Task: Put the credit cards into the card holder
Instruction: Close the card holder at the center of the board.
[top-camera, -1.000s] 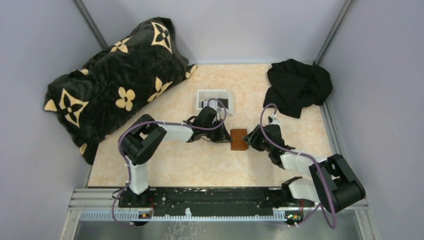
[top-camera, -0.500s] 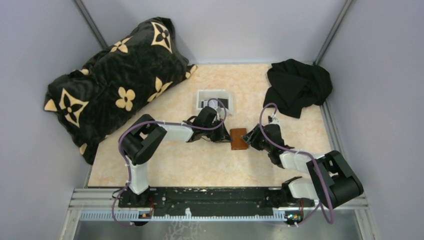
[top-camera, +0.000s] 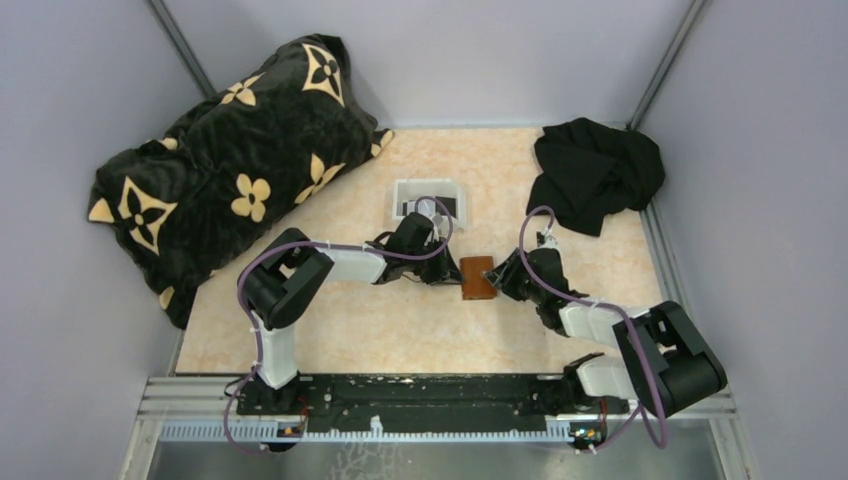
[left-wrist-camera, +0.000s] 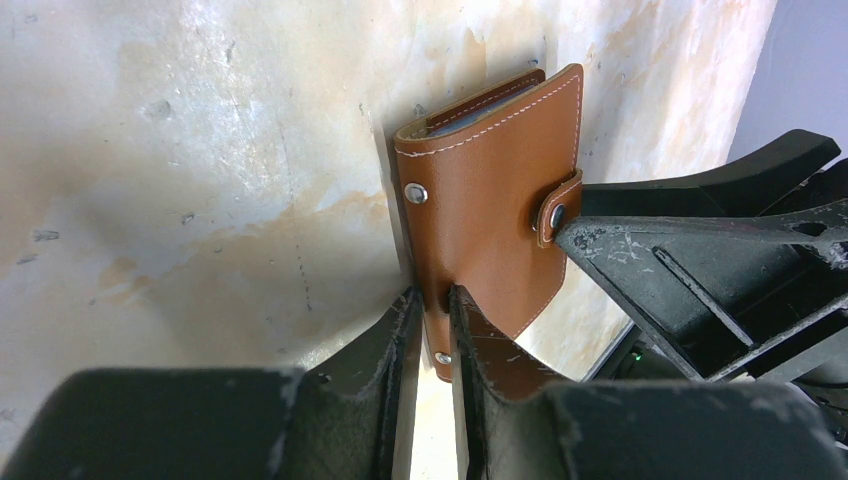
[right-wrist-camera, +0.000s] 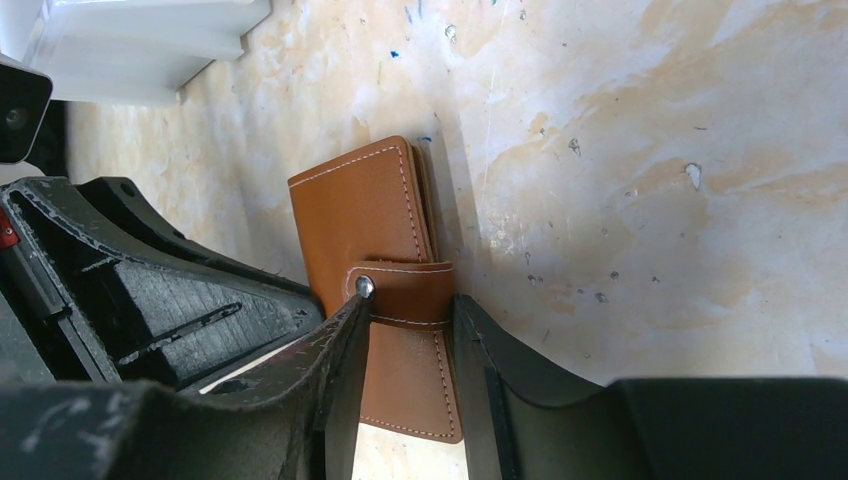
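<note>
One card holder (left-wrist-camera: 490, 200), pinched by left gripper (left-wrist-camera: 432, 302), strap (right-wrist-camera: 408, 293) pinched by right gripper (right-wrist-camera: 410, 312), pockets hidden

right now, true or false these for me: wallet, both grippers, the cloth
1. The card holder is snapped shut. True.
2. The left gripper pinches an edge of the card holder. True.
3. The right gripper is raised well clear of the card holder. False: its fingers straddle the holder's strap.
4. The black cloth lies at the table's near left corner. False: it lies at the far right corner.
</note>
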